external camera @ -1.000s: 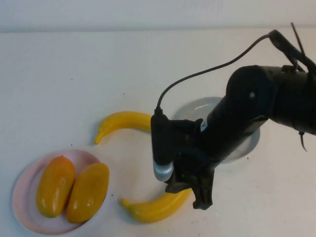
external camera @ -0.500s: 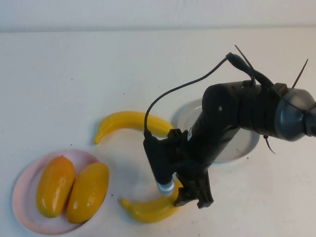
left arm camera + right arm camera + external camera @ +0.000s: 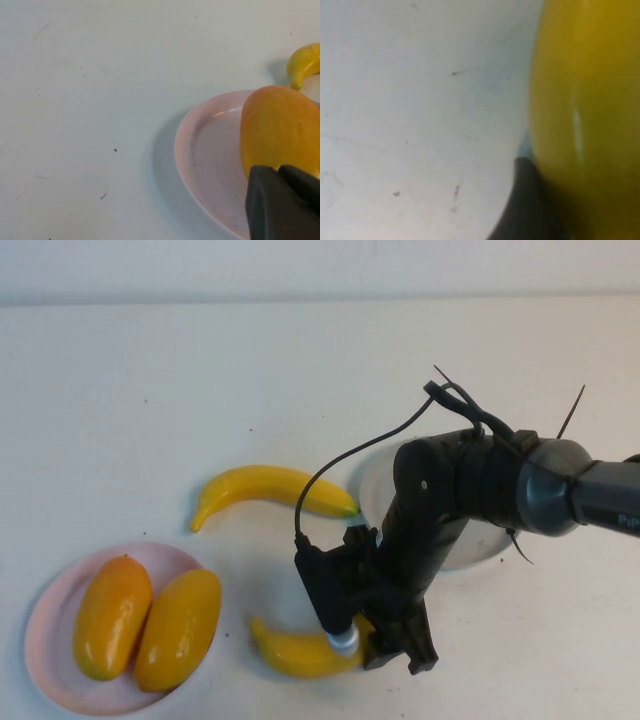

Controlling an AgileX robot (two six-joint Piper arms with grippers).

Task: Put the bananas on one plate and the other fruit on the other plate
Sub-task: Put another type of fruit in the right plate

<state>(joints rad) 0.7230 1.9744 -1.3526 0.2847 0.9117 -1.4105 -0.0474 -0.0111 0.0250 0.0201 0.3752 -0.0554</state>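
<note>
Now the right gripper (image 3: pixel 385 645) is down over the near banana (image 3: pixel 300 652) on the table (image 3: pixel 200 390).
Its jaws stand apart around the banana's right end, one finger (image 3: pixel 530 210) close against the yellow skin; no firm grip shows. The far banana (image 3: pixel 268 490) lies on the table between the two plates, its tip just beside the grey-blue plate (image 3: pixel 480 545), which the right arm partly hides. Both mangoes (image 3: pixel 145 622) lie side by side on the pink plate (image 3: pixel 50 650) at the near left. The left gripper (image 3: pixel 285 205) hangs clenched beside that plate, holding nothing.
</note>
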